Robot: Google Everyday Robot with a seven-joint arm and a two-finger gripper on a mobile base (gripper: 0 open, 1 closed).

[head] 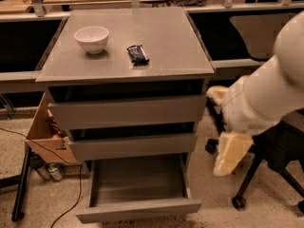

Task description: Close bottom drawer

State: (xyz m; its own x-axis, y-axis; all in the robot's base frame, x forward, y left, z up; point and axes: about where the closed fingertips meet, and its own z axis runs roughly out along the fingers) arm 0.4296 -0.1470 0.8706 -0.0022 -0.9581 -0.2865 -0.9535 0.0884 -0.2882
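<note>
The bottom drawer [137,210] of the grey wood-grain cabinet [128,112] stands pulled out towards me, low in the view. Its flat handleless front is nearest and its plain grey inside is bare. The two taller drawers above it sit slightly ajar. My gripper [227,148], cream-coloured on a thick white arm, hangs at the right of the cabinet. It is beside the middle drawer's level, above and to the right of the open drawer, and touches nothing.
A white bowl [91,38] and a dark snack packet [137,54] lie on the cabinet top. A cardboard box [43,134] and cans [50,171] sit at the left, with a cable and a black stand leg [21,186]. A black office chair [280,160] stands at the right.
</note>
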